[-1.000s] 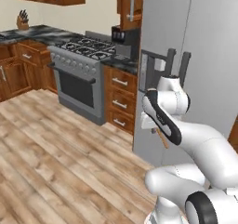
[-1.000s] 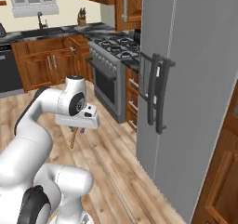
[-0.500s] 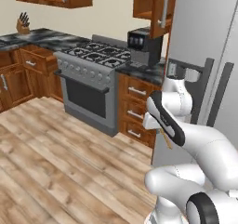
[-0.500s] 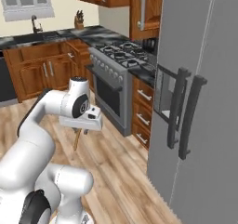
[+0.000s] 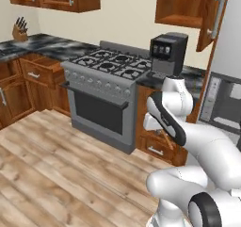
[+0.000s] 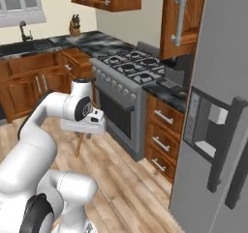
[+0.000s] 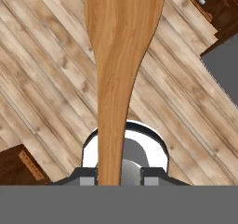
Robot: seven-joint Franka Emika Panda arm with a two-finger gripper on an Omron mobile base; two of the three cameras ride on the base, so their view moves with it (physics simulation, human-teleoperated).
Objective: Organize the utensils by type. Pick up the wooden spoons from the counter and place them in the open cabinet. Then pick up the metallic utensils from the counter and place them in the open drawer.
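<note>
Gripping one wooden spoon (image 7: 122, 65), claw (image 7: 119, 176) clamped on handle; spoon hanging above wood floor (image 7: 51, 79).

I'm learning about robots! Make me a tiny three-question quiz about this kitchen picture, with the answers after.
1. True or false: the gripper is shut on a long orange-brown wooden spoon.
2. What lies right below the hanging spoon in the hand view? A) the pale wooden plank floor B) a sink C) a plate
3. Fill in: the black coffee machine stands on the dark marble counter, beside the grey gas ______.

Key: 1 true; 2 A; 3 stove.
</note>
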